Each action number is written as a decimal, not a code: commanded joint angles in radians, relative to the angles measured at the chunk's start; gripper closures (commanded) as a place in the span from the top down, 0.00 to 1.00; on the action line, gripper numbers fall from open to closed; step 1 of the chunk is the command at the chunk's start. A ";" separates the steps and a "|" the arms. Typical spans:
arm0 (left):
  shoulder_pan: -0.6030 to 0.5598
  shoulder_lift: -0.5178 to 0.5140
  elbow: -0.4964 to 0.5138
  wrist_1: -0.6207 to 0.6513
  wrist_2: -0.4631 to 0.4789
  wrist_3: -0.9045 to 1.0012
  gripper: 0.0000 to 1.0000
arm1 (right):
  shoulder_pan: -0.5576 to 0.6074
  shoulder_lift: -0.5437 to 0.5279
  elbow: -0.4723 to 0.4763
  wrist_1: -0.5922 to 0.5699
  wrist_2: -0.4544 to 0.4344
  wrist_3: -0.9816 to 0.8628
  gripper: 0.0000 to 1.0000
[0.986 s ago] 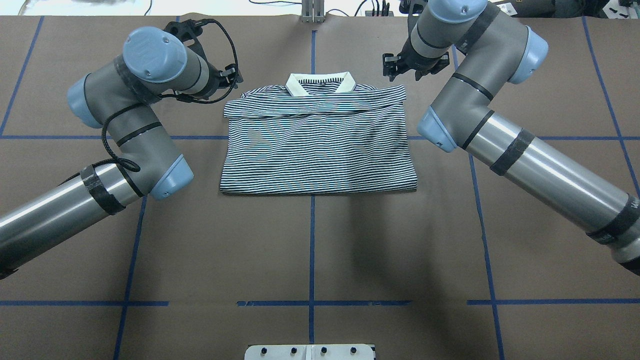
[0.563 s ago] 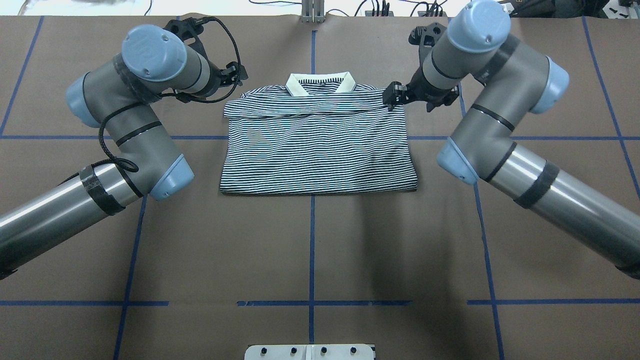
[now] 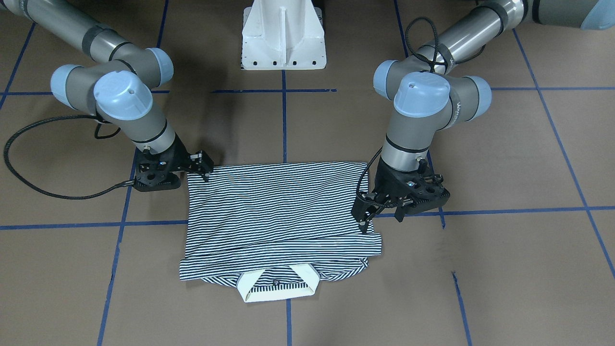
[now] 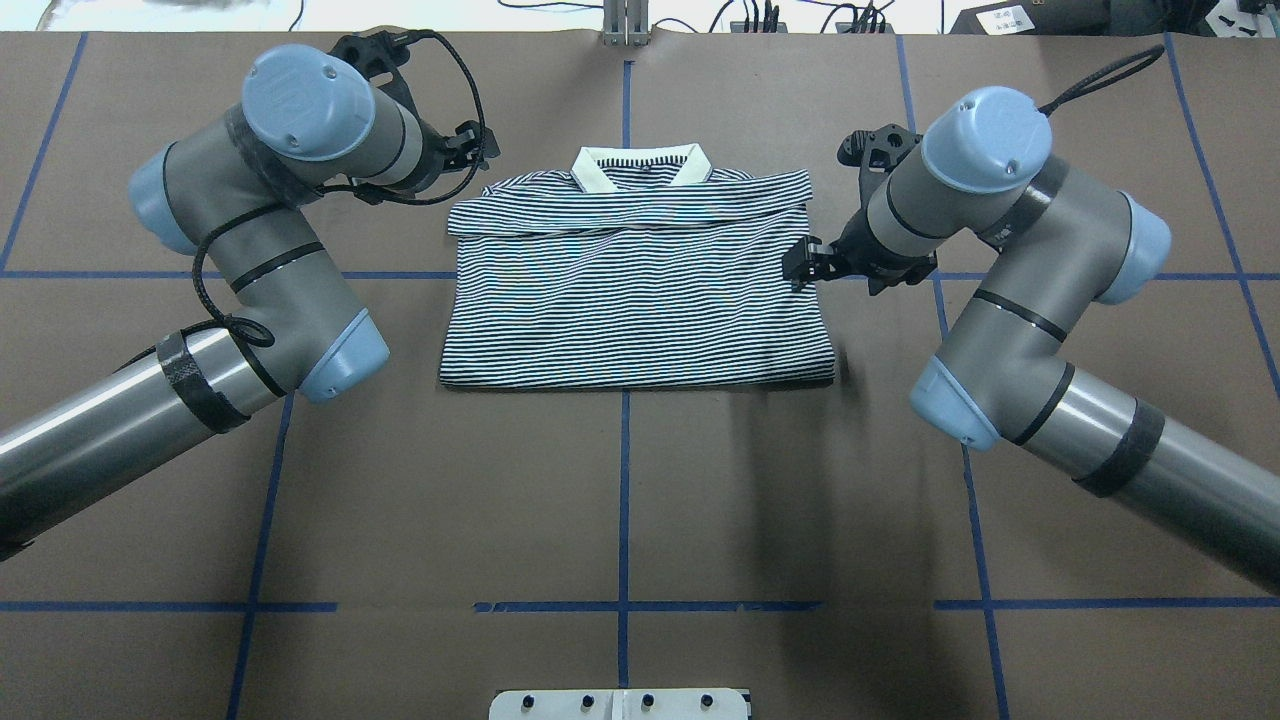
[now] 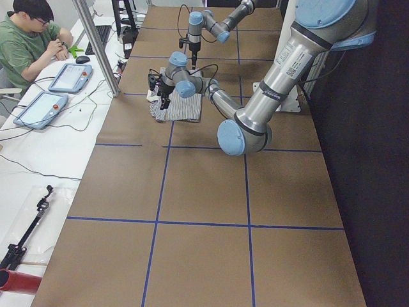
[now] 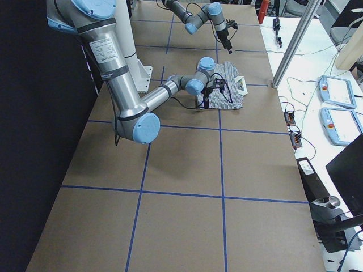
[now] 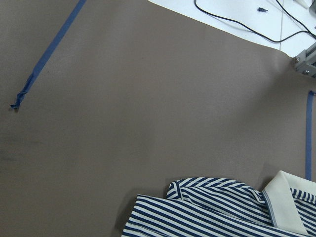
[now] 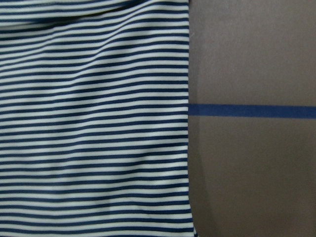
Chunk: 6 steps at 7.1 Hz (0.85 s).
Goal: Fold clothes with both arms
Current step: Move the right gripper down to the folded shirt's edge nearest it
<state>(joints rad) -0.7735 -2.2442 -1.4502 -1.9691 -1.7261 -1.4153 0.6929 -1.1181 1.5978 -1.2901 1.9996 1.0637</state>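
The striped polo shirt (image 4: 635, 290) lies folded flat on the brown table, white collar (image 4: 640, 165) at the far side. My left gripper (image 4: 478, 150) hovers by the shirt's far left shoulder, apart from the cloth; it looks open and empty in the front view (image 3: 365, 223). My right gripper (image 4: 802, 265) hovers over the shirt's right edge, about halfway along; it also looks open and empty (image 3: 204, 166). The left wrist view shows the shoulder (image 7: 207, 207) and collar; the right wrist view shows the shirt's straight right edge (image 8: 98, 123). No fingers show in the wrist views.
Blue tape lines (image 4: 623, 500) cross the table. The white pedestal base (image 3: 283, 36) stands at the near edge. Cables and a metal post (image 4: 625, 25) are at the far edge. An operator (image 5: 35, 38) sits with tablets beyond the table in the left view.
My right arm has swung from beyond the shirt's far right corner toward me, along the shirt's right edge. The left arm has barely moved. The shirt lies unchanged.
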 commanded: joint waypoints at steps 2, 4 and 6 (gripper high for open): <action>0.000 0.000 -0.001 0.000 -0.001 -0.001 1.00 | -0.018 -0.002 -0.018 0.000 -0.002 -0.001 0.85; 0.000 0.002 -0.001 0.000 -0.001 -0.001 1.00 | -0.021 -0.002 -0.022 0.002 0.001 -0.007 0.54; 0.000 0.002 -0.001 -0.002 0.000 0.001 1.00 | -0.023 -0.002 -0.030 0.006 0.002 -0.016 0.11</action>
<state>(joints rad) -0.7731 -2.2429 -1.4511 -1.9706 -1.7263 -1.4148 0.6714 -1.1198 1.5733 -1.2876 2.0005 1.0536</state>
